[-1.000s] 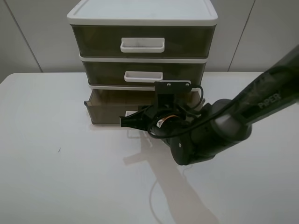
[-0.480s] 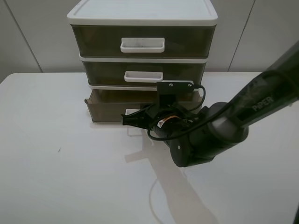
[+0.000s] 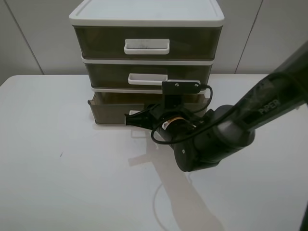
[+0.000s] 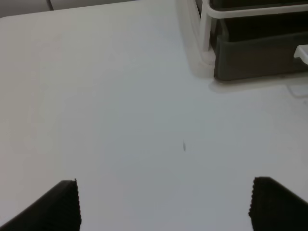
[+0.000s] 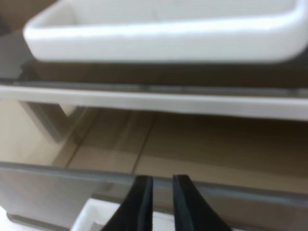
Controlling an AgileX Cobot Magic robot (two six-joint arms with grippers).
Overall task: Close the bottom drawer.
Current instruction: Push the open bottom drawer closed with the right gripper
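**A:** On the white bench (image 3: 57, 159), from the high camera: a white-framed drawer unit (image 3: 147, 19) stands at the back edge. The bottom drawer (image 3: 108, 111) juts partway out beneath the middle drawer (image 3: 110, 77) and the top drawer (image 3: 96, 43).

**B:** And the arm in front of it?

**A:** The right tool (image 3: 129, 120) lies low across the drawer's front, its dark tips at the white handle (image 3: 136, 114). From up here I cannot tell how wide it stands.

**B:** The left wrist camera?

**A:** Mostly bare bench. The left tool (image 4: 165, 185) is spread wide and holds nothing. The bottom drawer (image 4: 255, 57) sits well apart from it, dark and sticking out past the frame's white post.

**B:** And the right wrist?

**A:** Close in. The right tool (image 5: 162, 185) is pinched narrow, with only a thin slit between its black fingers (image 5: 142, 202) and nothing gripped. The tips sit against the drawer's smoky front wall (image 5: 43, 192), just above its handle (image 5: 96, 216). Over that wall the open tray floor shows. Higher up is the middle drawer's handle (image 5: 163, 29), blurred.
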